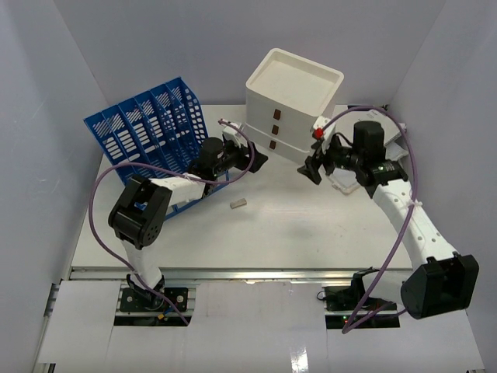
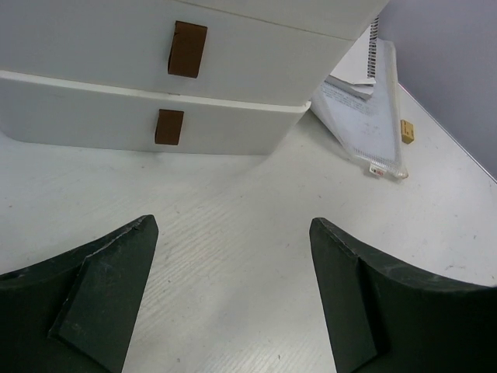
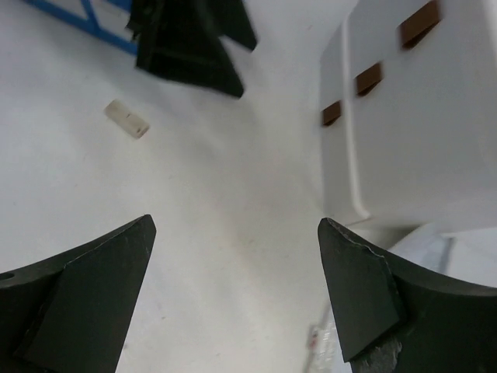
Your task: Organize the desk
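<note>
Top view: wide flat white desk spans ahead of both arm bases and carries a tilted blue slotted plastic file rack and a cream three-drawer box, drawers closed, contents hidden. Left wrist: left gripper fingers apart, nothing between. Right wrist: right gripper fingers spread, holding nothing; small beige block loose on desk.

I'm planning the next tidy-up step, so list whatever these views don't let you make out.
- Drawer box: drawer fronts hide the contents in every view.
- Clear folder: print too small in the left wrist view; the right arm covers most of it from above.
- Small tan block beside it: too small to identify.
- Cream piece on the desk: too small to name.
</note>
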{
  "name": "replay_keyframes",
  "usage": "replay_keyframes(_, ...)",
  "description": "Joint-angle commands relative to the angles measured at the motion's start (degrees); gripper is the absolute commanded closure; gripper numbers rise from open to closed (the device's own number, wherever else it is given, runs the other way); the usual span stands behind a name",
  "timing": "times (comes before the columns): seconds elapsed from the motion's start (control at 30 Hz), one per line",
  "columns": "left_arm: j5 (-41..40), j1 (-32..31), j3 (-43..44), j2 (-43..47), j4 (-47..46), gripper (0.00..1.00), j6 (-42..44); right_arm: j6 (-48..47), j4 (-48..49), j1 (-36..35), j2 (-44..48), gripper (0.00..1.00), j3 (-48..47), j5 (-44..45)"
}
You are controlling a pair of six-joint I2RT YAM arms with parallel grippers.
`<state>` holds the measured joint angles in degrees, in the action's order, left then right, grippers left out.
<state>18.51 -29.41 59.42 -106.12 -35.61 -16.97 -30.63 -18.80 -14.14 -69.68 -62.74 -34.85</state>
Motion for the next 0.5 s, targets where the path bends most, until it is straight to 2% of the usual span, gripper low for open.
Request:
replay_keyframes(0.0, 0.3, -0.5, 4.2, -4.3, -1.9, 0.12, 1.5, -2.4, 1.8, 1.9, 7.4, 0.06, 10.5, -9.0)
replay_keyframes(0.2, -3.5, -0.6, 10.8, -11.4, -0.3, 0.15, 3.6, -5.7, 1.6, 10.6, 9.9, 0.00, 17.5, -19.8)
replay_keyframes(0.33, -6.3, -0.9, 14.5, -14.6, 0.8, 0.17, 4.8, -6.0, 1.9, 12.2, 7.1, 0.09, 19.3, -22.8)
replay_keyframes(0.47, -9.1, -1.1, 18.7, -18.4, 1.1, 0.18, 6.0, -5.2, 1.9, 12.9, 7.3, 0.10, 19.1, -23.6)
